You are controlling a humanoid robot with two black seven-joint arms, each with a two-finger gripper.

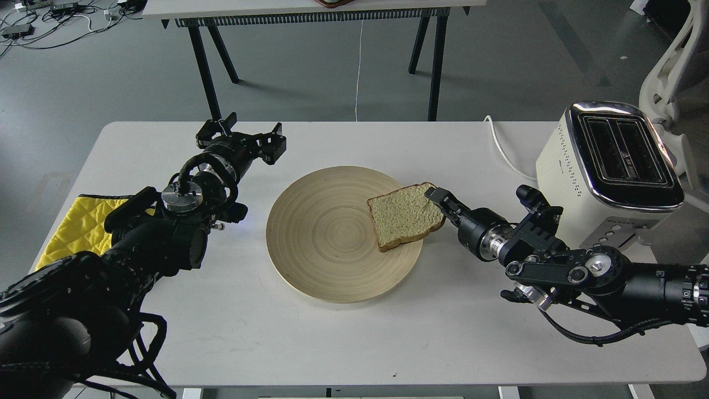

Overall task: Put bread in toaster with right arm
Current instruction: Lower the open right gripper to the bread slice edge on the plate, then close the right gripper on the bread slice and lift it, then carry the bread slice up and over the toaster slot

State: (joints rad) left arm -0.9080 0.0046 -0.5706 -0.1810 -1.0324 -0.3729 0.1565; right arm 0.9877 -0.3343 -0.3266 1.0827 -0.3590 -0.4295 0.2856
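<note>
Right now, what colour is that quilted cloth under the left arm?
Bright yellow quilted cloth, diamond-stitched; head view shows it.

grey smooth floor [310, 72] all around, soft even light on it. second table [310, 8] with black angled legs stands behind the white table [388, 343]. tangle of cables [61, 16] on the floor far left, white office chair [673, 61] off to the right.

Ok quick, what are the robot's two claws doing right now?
Left gripper: open, holding nothing, above the table.
Right gripper: at the bread edge; can't tell whether it is shut.
</note>
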